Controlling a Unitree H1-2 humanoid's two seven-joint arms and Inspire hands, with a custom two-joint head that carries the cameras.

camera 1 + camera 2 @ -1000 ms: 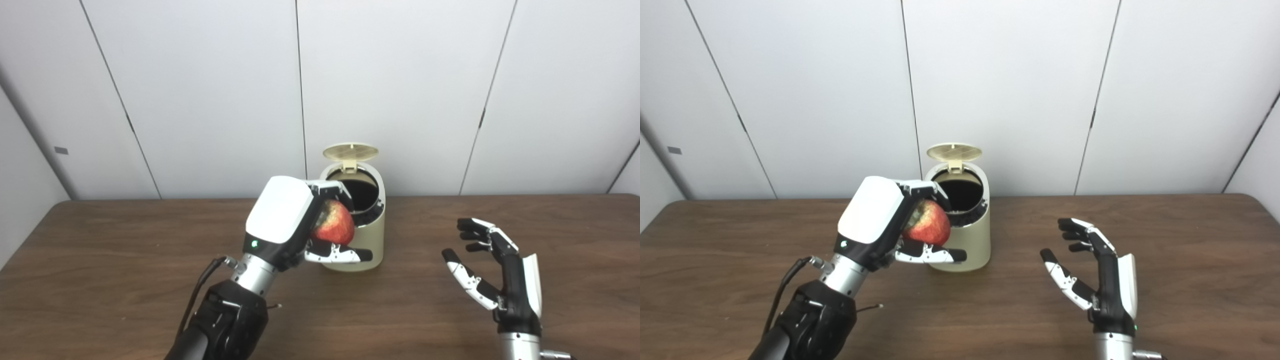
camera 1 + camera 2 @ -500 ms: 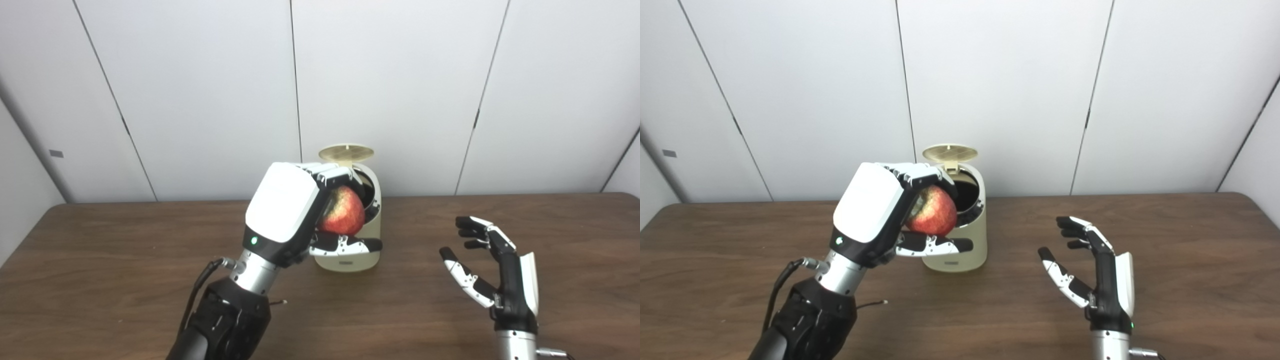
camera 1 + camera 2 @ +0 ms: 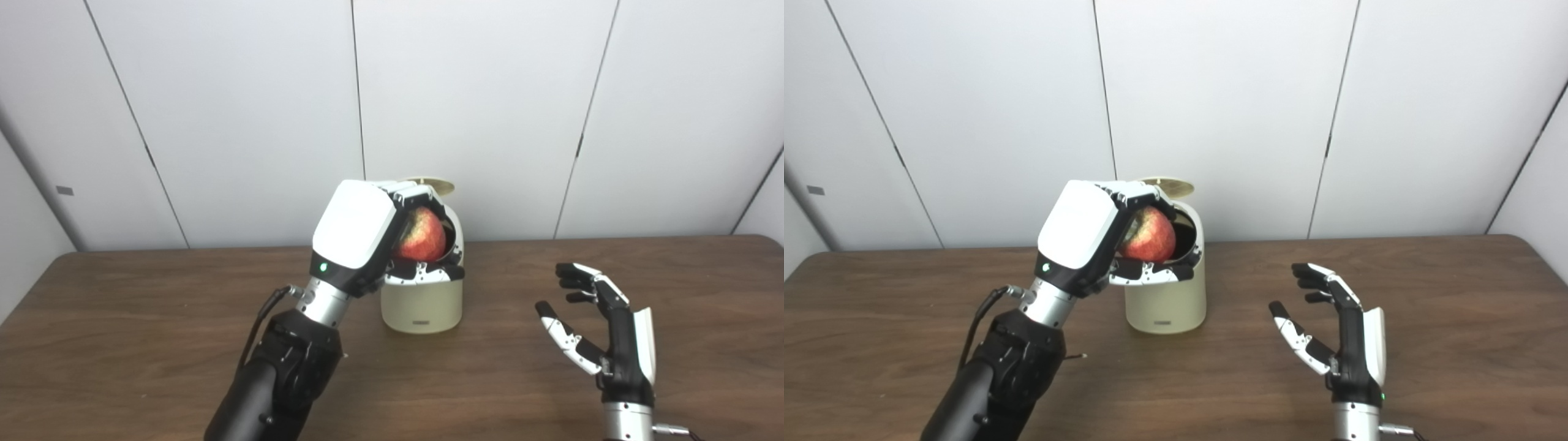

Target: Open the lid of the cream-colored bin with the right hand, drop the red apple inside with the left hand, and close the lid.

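Observation:
The cream-colored bin (image 3: 422,303) stands mid-table near the wall with its round lid (image 3: 436,182) tipped up at the back. My left hand (image 3: 367,236) is shut on the red apple (image 3: 421,236) and holds it right at the bin's dark mouth, hiding most of the opening. The thumb lies under the apple, across the bin's front rim. My right hand (image 3: 603,331) hovers open, palm turned left, over the table to the right of the bin and apart from it.
The brown wooden table (image 3: 122,343) stretches wide on both sides of the bin. A white panelled wall (image 3: 490,110) rises directly behind the bin. A thin cable runs along the left forearm (image 3: 269,306).
My left hand has carried the apple up and toward the wall, from in front of the bin to its open mouth. The right hand stays open in about the same spot. The camera has shifted slightly.

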